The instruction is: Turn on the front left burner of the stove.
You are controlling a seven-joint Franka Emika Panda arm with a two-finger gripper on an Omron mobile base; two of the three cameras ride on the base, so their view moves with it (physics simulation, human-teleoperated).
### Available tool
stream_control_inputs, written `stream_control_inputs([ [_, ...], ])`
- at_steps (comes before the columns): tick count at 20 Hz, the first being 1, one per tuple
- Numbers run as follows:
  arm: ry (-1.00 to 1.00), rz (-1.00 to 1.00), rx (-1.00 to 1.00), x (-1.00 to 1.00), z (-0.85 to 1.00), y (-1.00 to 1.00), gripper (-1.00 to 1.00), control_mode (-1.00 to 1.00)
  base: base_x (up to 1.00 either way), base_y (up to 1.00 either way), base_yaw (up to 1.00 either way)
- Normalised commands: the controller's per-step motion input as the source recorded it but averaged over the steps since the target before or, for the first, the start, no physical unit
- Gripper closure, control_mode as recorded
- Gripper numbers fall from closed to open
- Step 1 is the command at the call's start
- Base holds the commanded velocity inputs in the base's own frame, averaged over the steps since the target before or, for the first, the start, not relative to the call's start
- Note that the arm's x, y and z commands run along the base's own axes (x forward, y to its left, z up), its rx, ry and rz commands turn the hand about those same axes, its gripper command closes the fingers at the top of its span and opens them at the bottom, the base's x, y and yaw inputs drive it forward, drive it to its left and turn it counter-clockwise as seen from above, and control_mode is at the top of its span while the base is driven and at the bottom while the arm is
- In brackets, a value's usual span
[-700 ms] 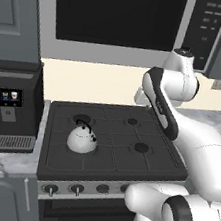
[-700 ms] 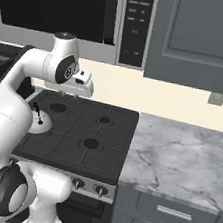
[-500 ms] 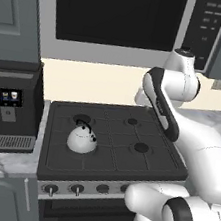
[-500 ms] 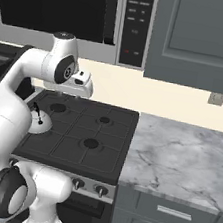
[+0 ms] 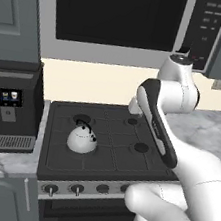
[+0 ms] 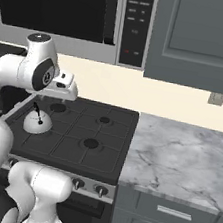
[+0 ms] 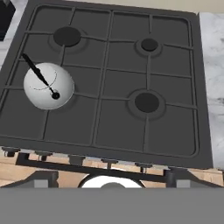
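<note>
Kettle (image 7: 48, 85) covers the stove's (image 7: 175, 94) front left corner; end effector (image 6: 66, 87) opening unclear.

No text, brand or number can be read anywhere. The microwave's control panel (image 6: 136, 23) carries rows of small pale marks and a red dot, too small to make out. The coffee machine's screen (image 5: 5, 96) shows three small coloured icons, and no lettering can be made out there.
</note>
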Motion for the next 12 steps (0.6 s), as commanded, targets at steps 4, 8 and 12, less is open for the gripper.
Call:
stream_control_inputs([
  [4,-0.02,0.0,-0.1,-0.19,0.0,0.9,-1.0,-1.0,0.0,0.0,0.0],
  [8,-0.01,0.0,-0.15,-0.04,0.0,1.0,-1.0,-1.0,0.0,0.0,0.0],
  [12,-0.02,0.0,-0.18,-0.18,-0.1,1.0,-1.0,-1.0,0.0,0.0,0.0],
])
